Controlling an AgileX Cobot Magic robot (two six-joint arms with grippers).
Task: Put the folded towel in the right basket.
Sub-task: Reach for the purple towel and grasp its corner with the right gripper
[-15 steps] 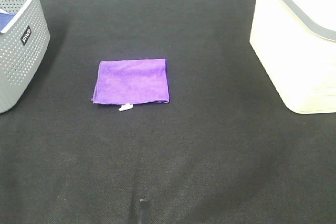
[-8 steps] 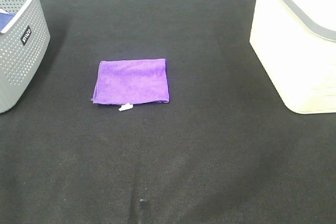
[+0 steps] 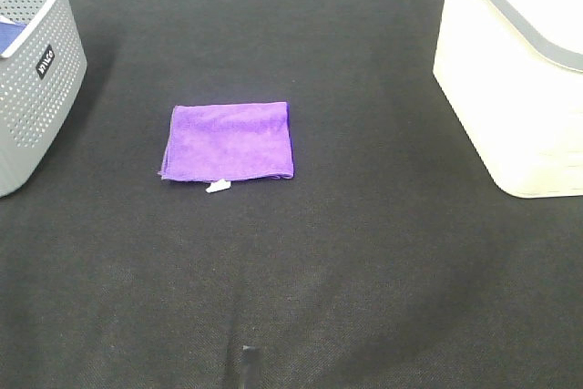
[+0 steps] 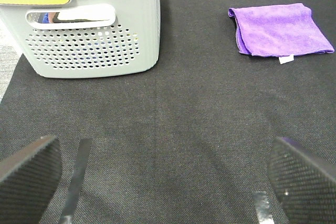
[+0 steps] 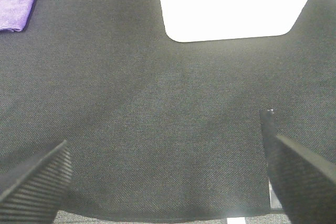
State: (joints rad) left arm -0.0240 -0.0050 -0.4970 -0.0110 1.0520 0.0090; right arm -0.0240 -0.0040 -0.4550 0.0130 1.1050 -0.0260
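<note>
On the mat (image 3: 364, 252), the towel (image 3: 228, 141) lies unmoved, right basket (image 3: 510, 88) at three o'clock; left gripper (image 4: 165, 169) and right gripper (image 5: 168, 174) apparently gape wide, pickup unstarted.

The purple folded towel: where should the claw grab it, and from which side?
Probably its right edge, from above: the purple folded cloth towel lies flat on the black mat, and that edge faces the white plastic basket.
</note>
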